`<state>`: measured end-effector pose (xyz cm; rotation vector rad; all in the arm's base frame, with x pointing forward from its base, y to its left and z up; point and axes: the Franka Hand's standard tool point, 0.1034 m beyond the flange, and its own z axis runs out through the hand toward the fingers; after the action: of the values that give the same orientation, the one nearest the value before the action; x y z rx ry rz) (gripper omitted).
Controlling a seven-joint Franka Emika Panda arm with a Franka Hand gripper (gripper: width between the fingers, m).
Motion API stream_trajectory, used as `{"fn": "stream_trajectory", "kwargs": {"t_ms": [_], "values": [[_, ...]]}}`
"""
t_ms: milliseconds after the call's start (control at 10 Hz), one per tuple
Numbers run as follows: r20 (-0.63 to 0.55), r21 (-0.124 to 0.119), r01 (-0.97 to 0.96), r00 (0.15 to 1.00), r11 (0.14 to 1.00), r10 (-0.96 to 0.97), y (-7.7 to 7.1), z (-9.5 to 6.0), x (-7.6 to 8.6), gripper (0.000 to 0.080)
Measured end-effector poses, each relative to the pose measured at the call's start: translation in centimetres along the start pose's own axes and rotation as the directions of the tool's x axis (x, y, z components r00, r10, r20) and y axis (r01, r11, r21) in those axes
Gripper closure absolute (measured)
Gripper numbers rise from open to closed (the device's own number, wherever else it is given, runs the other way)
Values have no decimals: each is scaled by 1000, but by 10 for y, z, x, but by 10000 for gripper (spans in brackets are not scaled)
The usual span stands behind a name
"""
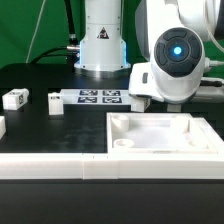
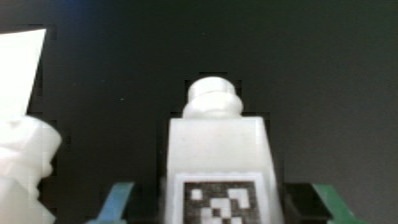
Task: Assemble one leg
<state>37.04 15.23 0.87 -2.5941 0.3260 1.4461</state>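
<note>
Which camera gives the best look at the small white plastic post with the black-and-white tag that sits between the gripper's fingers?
The wrist view: the small white plastic post fills mid-frame, tag and rounded tip plain, with the gripper closed on it. In the exterior view the arm partly hides that spot, so the post shows only as a small white block.

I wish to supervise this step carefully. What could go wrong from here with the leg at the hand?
1. The leg lies between the fingers of the hand; if the grip is loose, it may slip or tilt.
2. In the wrist view a white part sits close beside the hand; a sideways move could knock it.
</note>
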Motion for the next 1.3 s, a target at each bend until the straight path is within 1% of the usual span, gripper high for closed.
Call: {"fn": "stream_trajectory", "kwargs": {"t_ms": [400, 500, 600, 700, 800, 1000, 1100, 1200, 1300], "values": [[0, 0, 0, 1000, 1000, 0, 0, 0, 0, 513], [5, 0, 14, 1000, 1000, -14, 2, -2, -1, 513], [12, 6, 34, 999, 999, -34, 7, -14, -10, 513], [14, 9, 37, 999, 999, -38, 8, -29, -22, 512], [6, 9, 45, 999, 999, -45, 7, -42, -34, 512], [7, 3, 53, 999, 999, -53, 3, -64, -55, 512], [7, -1, 53, 999, 999, -53, -2, -68, -56, 512], [1, 0, 55, 998, 998, -55, -2, -67, -53, 512], [-17, 3, 55, 998, 998, -55, -3, -68, -51, 512]]}}
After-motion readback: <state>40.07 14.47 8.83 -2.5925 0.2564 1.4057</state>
